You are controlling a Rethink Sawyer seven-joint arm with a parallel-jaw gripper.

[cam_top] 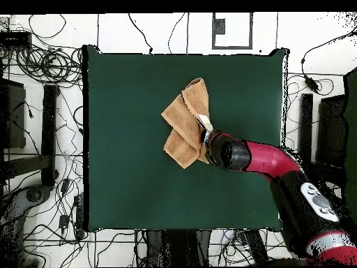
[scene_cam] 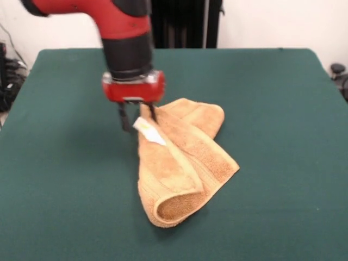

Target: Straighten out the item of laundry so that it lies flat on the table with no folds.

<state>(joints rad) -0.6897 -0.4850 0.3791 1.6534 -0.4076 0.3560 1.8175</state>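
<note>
Front view: towel (scene_cam: 182,163) lies folded and rumpled mid-table (scene_cam: 283,109), white tag (scene_cam: 148,130) at its raised corner.
Jaws: open gripper (scene_cam: 137,115) straddles that corner's edge (beside the tag).
Handling: likely light, soft, limp.
Hold: best at a corner or hem.

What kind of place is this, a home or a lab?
Most likely a robotics lab: a red arm's gripper works on a towel on a green felt table, with cables strewn over the floor around it.
</note>
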